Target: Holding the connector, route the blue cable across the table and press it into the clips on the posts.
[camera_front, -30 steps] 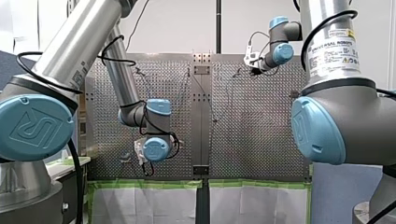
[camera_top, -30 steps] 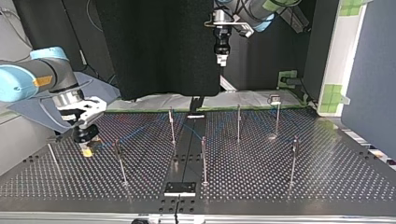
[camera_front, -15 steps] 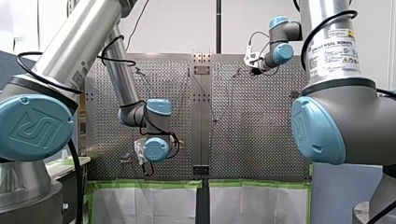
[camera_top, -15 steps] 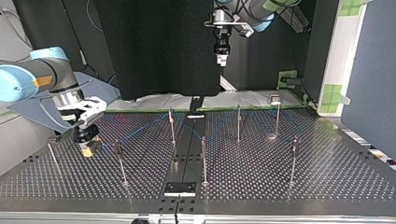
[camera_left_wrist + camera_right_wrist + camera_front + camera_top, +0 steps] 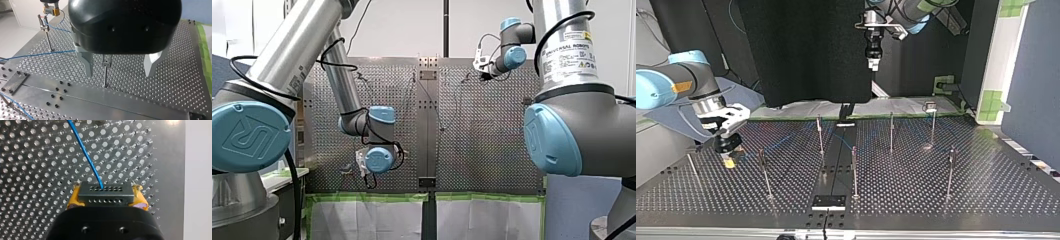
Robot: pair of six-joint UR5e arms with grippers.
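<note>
Nothing moved; connector [image 5: 105, 194] crosswise in right pincer [image 5: 106, 199], cable [image 5: 85, 152] pointing ahead.

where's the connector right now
The connector is clamped between the yellow pads of my right gripper, low over the table at the top view's left, beside a post.

Perforated metal desk [image 5: 936, 190]. Carries thin upright posts [image 5: 854, 172], well apart. On solid centre strip [image 5: 836, 160]: dark bolted plate [image 5: 828, 201]. Across holes, between posts: blue cable [image 5: 25, 57]. Along one edge: green tape [image 5: 203, 45].
</note>
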